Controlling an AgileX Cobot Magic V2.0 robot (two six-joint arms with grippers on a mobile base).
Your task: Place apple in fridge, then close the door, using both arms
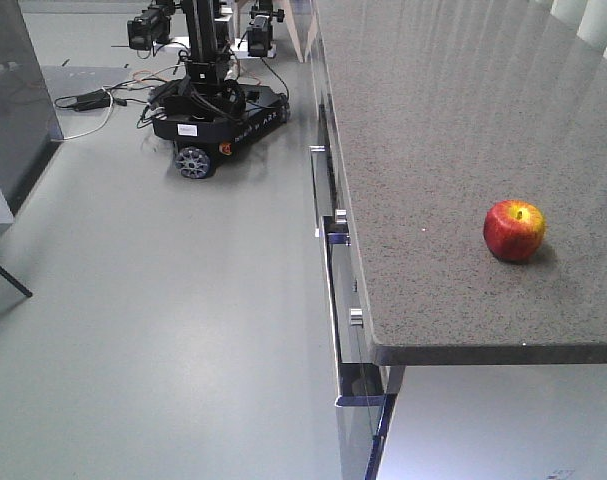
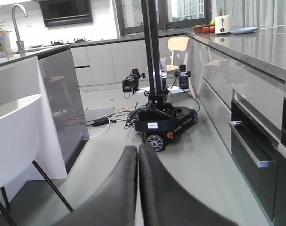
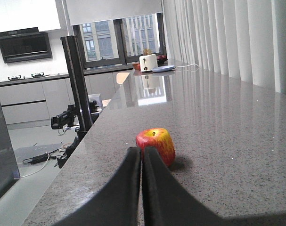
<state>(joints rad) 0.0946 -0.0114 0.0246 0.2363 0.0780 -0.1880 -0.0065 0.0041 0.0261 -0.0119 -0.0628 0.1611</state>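
Pale grey kitchen floor [image 1: 163, 330] filled the left half of the front view. At the far left stood a dark grey island panel [image 2: 62, 99]. In the left wrist view a white chair [image 2: 13, 136] sat just beside it and a curved faucet [image 2: 20, 19] rose from the island top above. Loose cables [image 1: 88, 100] lay on the floor near the panel's far end. Next to them, further right, stood a black wheeled robot base [image 1: 218, 115] with a tall mast.

The left gripper [image 2: 138, 149] hung over the floor and pointed toward that base. Its two black fingers were pressed together along their length, with nothing between them.

Right of the floor ran a row of grey drawer fronts [image 2: 256, 113], one carrying a long metal handle [image 1: 316, 190]. Above them lay the speckled grey tabletop [image 1: 443, 120], stretching to the right edge of the view.

The right gripper [image 3: 142, 151] sat low over this tabletop, its fingers likewise closed against each other and gripping nothing. The apple [image 3: 156, 143] rested on the tabletop just beyond the fingertips and a little to their right. It stood upright with its stem up, red with a yellow patch. In the front view it was near the tabletop's front edge.

Far down the tabletop stood a white toaster [image 3: 148, 62]. Pale curtains [image 3: 227, 42] hung along the right side.
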